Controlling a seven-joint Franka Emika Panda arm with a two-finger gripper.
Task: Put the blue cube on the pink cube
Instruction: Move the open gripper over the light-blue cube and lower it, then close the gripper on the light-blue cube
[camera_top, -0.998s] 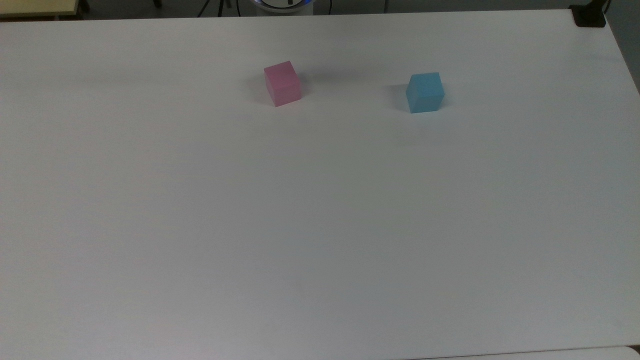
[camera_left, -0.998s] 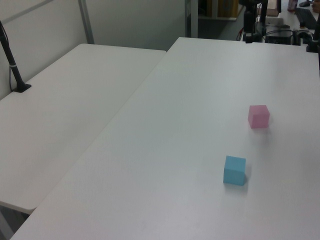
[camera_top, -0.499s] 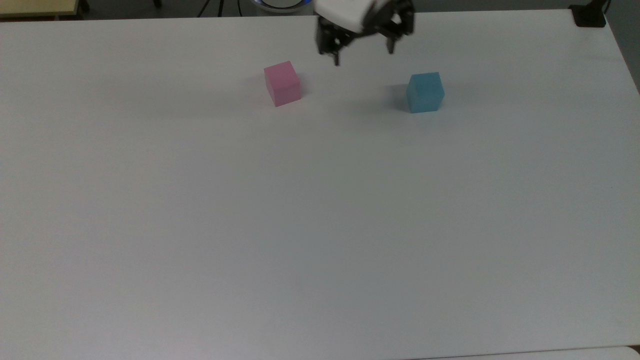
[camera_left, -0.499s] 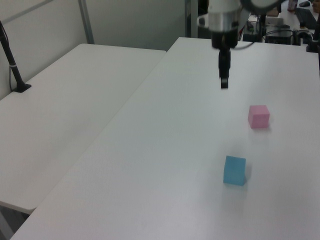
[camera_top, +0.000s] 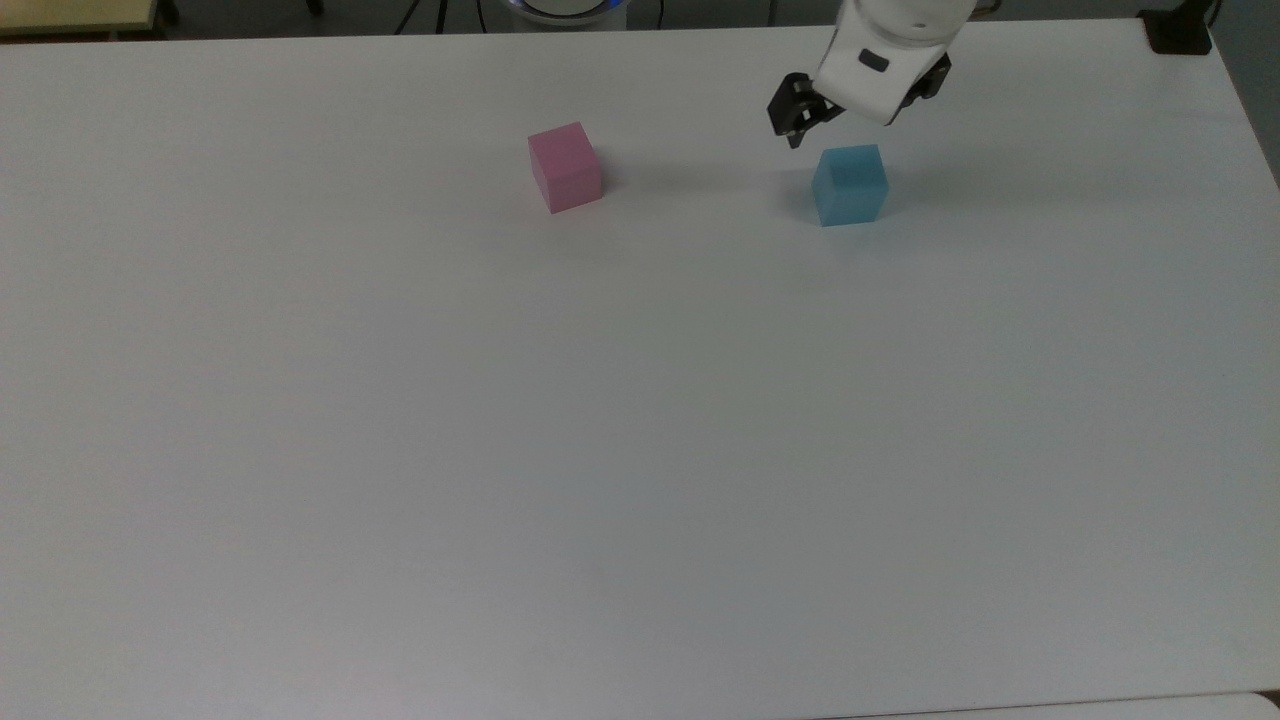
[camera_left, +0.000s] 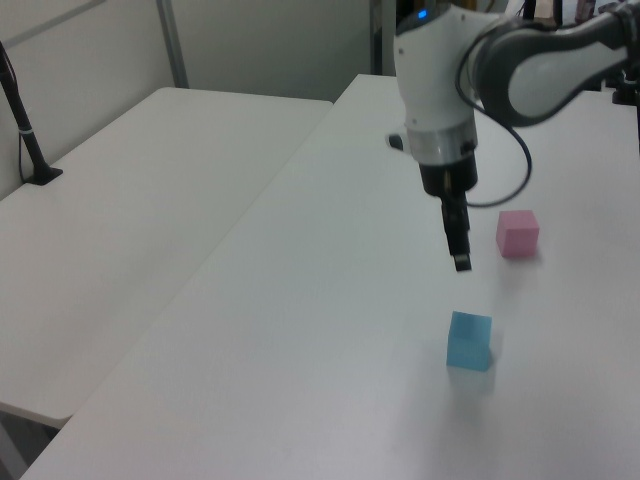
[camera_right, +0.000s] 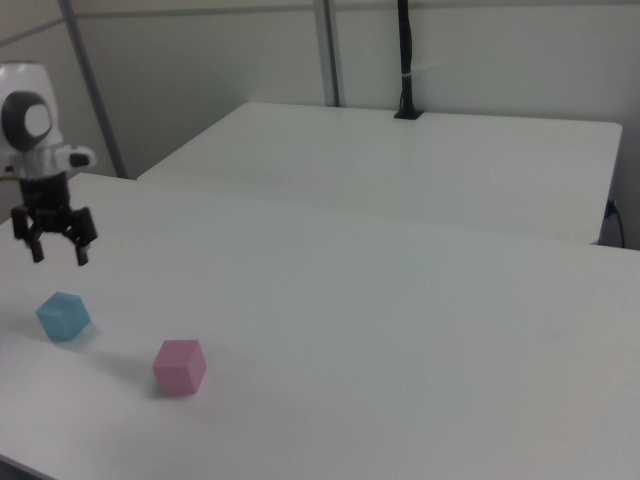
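Observation:
The blue cube (camera_top: 850, 185) rests on the white table (camera_top: 640, 450), to the right of the pink cube (camera_top: 565, 166) in the top view. The two cubes stand well apart. My gripper (camera_top: 850, 115) hovers well above the blue cube, a little behind it in the top view, and touches nothing. In the right view the gripper (camera_right: 60, 255) is open, fingers pointing down, with the blue cube (camera_right: 63, 316) below it and the pink cube (camera_right: 179, 366) to the right. In the left view the gripper (camera_left: 460, 262) hangs above the blue cube (camera_left: 469, 341), with the pink cube (camera_left: 517, 233) farther back.
A second white table (camera_left: 150, 200) adjoins this one, with a black post (camera_left: 25, 130) clamped on it. A black clamp (camera_top: 1180, 30) sits at the top view's top right corner. Wide bare tabletop lies in front of both cubes.
The arm came into view, first between the two cubes, then swung to the top view's right and dropped lower over the blue cube. Neither cube has moved.

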